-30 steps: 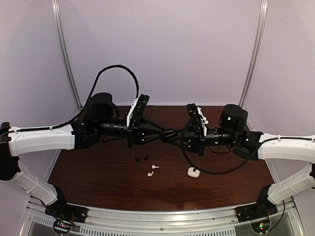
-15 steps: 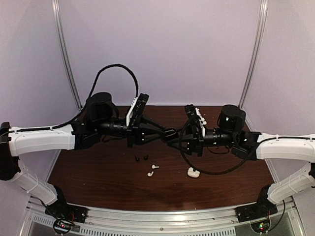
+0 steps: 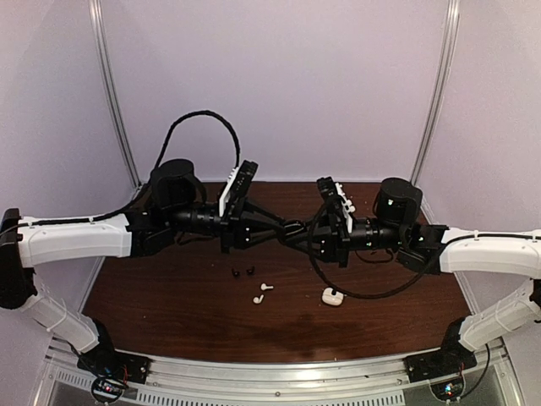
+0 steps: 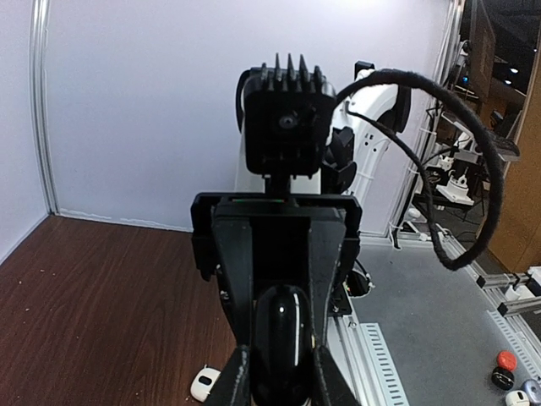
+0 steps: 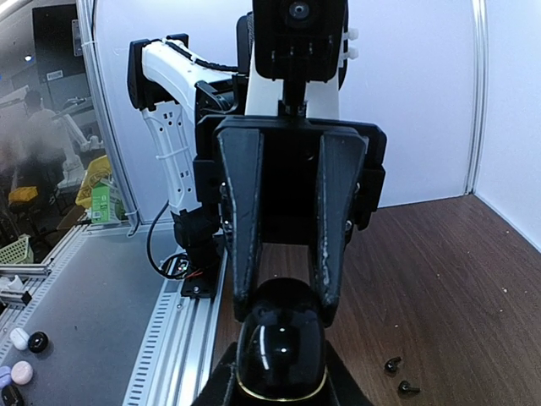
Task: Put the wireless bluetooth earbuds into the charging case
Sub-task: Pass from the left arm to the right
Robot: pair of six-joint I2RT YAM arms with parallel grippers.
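A glossy black charging case (image 3: 291, 229) hangs above the table's middle, closed, held from both sides. My left gripper (image 4: 276, 385) is shut on the black case (image 4: 283, 338) from the left. My right gripper (image 5: 279, 385) is shut on the case (image 5: 281, 342) from the right. Each wrist view shows the other gripper's fingers on the case's far end. Two black earbuds (image 3: 236, 272) (image 3: 250, 271) and two white earbuds (image 3: 267, 287) (image 3: 258, 299) lie on the table below. The black pair (image 5: 391, 364) (image 5: 407, 387) shows in the right wrist view.
A small white charging case (image 3: 331, 296) lies on the brown table (image 3: 169, 296) right of the white earbuds, also seen as the white case (image 4: 204, 382). Black cables loop off both wrists. Pale walls enclose the back and sides; an aluminium rail (image 3: 279, 372) runs along the near edge.
My right arm has edged a little to the left, closer in on the case. The left arm, the earbuds and the white case have stayed put.
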